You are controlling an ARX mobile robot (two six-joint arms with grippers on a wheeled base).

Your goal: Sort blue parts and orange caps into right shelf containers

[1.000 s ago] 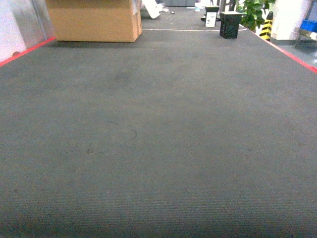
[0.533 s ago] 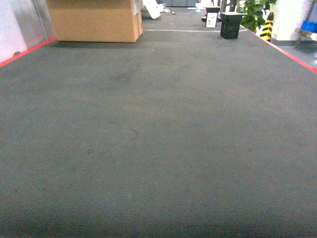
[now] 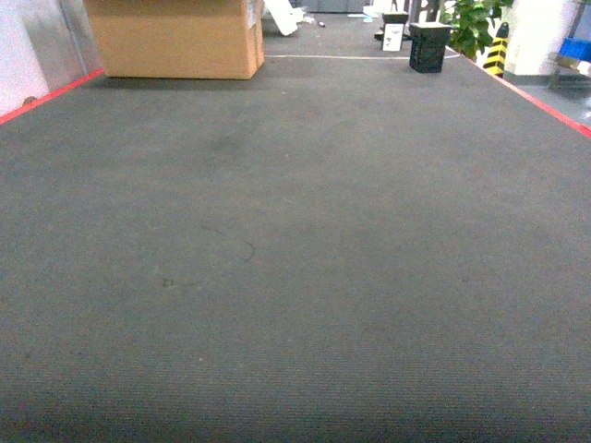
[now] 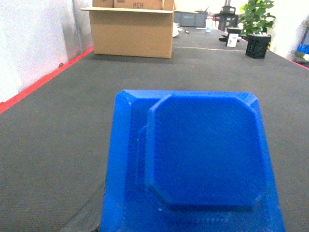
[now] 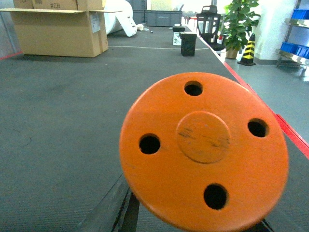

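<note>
Carpet [image 3: 295, 277]: dark grey ribbed flooring is filling nearly the whole head view, with no arm or gripper showing in it.
Red line [image 3: 46, 95]: a red stripe is running along the upper left edge of the carpet in the head view, and a matching one is slanting down the upper right.
Cardboard box [image 3: 175, 37]: a big brown carton is sitting at the top left of the head view; in the left wrist view it is showing open flaps at the top centre-left.
Black crate [image 3: 429, 46]: a small dark crate is standing at the top right of the head view, a white sign just to its left.
Plant [image 3: 471, 23]: green leaves are poking in at the upper right, beside a yellow-and-black striped post [image 3: 499, 46].
Blue part [image 4: 198, 159]: a bright blue piece with a raised octagonal face is taking up the lower centre of the left wrist view, right up against the camera and above the carpet.
Left gripper: its fingers are not showing in any view, so I cannot tell whether they are spread or pinching the blue part.
Orange cap [image 5: 203, 147]: an orange disc with four round holes around a raised centre button is filling the lower centre-right of the right wrist view.
Right gripper: only a dark edge is peeking out under the disc at the bottom, so its state I cannot tell either.
</note>
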